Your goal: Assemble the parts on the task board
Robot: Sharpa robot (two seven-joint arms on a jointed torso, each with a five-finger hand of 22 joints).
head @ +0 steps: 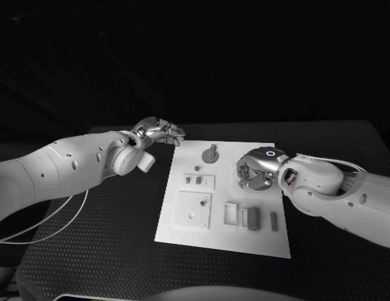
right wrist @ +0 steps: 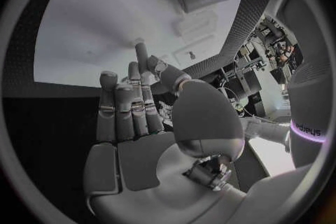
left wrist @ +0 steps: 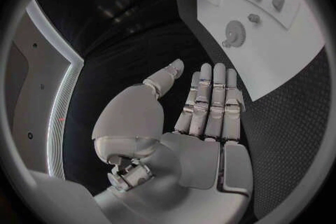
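Early stage, nothing visibly assembled. Task board (head: 188, 233) between hands; gear part (head: 211, 155) loose just beside right hand (head: 254, 169), fingers pinching small part. Left hand (left wrist: 210, 109) flat, fingers extended, empty, off board edge.

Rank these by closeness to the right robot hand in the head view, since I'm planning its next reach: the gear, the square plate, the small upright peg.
From the right robot hand:
1. Gear, at the board's far end, closest.
2. Small upright peg, on the board's right edge, nearer the robot.
3. Square plate, on the board's left side, farthest.
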